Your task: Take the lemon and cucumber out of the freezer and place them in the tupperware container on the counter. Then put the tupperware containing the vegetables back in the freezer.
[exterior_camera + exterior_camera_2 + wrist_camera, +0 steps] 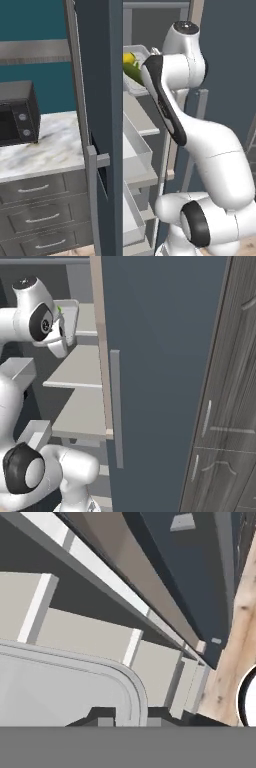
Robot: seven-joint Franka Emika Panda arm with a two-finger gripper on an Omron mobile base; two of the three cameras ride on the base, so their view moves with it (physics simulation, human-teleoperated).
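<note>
The tupperware container [142,49] hangs in the open freezer [102,75] at upper-shelf height, tilted. In it lie the yellow lemon [129,58] and the dark green cucumber [133,73]. In the hand view, my gripper [129,718] is shut on the tupperware container's rim [136,684], one fingertip [102,717] inside and the other outside. In the right base view the tupperware container [71,320] shows beside my wrist, over the top shelf [86,318]. My forearm hides the hand in the left base view. The marbled counter [50,145] lies to the left of the freezer.
The freezer door [150,356] with its long handle [116,406] stands open beside the arm. Light grey shelves [80,371] and clear drawers [137,145] sit below the container. A black microwave [17,112] stands on the counter. Dark wood cabinets [225,421] rise at the right.
</note>
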